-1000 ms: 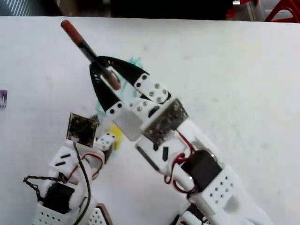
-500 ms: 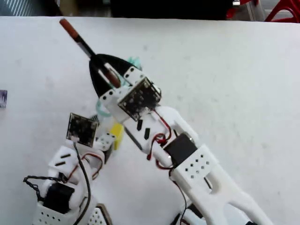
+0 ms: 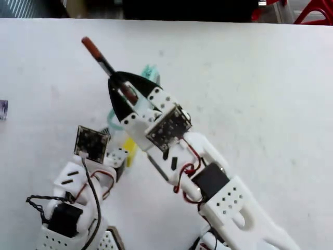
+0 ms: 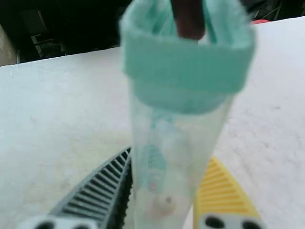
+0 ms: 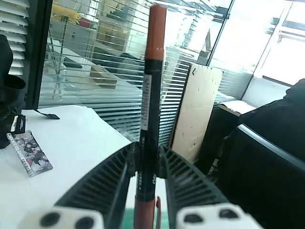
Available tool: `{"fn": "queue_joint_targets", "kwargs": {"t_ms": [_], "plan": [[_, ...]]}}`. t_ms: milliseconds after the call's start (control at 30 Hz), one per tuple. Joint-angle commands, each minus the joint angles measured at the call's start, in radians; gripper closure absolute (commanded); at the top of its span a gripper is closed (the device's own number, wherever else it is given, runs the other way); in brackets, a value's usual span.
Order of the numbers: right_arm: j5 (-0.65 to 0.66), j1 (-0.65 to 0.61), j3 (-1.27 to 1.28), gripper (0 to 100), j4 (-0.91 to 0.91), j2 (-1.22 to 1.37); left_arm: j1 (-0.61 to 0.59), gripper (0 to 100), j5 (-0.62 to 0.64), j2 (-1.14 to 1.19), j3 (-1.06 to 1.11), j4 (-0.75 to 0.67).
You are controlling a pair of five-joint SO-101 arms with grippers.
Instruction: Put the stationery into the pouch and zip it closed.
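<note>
A clear pouch with a teal rim (image 4: 186,67) stands upright, and my left gripper (image 4: 169,164) is shut on its body between a grey and a yellow finger (image 4: 221,195). In the high view the pouch's teal edge (image 3: 150,71) peeks out from under the right gripper (image 3: 123,92). That gripper is shut on a black pen with a red-brown cap (image 3: 92,48), tilted up and away to the left. The pen's lower red-brown end (image 4: 188,19) sits at the pouch's mouth. In the right wrist view the pen (image 5: 150,95) stands between the two black fingers of the right gripper (image 5: 145,167).
A small printed card (image 3: 2,110) lies at the table's left edge, also seen as the card (image 5: 29,150) in the right wrist view. The left arm (image 3: 78,192) is at the bottom left, the right arm (image 3: 218,192) crosses from the bottom right. Bare white table lies to the right.
The gripper with the pen has shifted slightly right and nearer, so the cap end sits lower in the high view. The left arm has kept still.
</note>
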Motion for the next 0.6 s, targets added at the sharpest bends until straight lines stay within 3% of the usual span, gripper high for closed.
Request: {"fn": "queue_joint_targets", "kwargs": {"t_ms": [0, 267, 567], "plan": [[0.014, 0.015, 0.031, 98.2, -0.016, -0.058, 0.002, 81, -0.009, 0.01, -0.003, -0.032], [0.015, 0.016, 0.04, 98.1, 0.108, -0.173, -0.073, 81, 0.029, 0.01, -0.008, -0.049], [0.077, 0.018, -0.071, 98.0, 0.329, -0.061, -0.071, 81, 0.031, 0.01, -0.006, -0.049]]}}
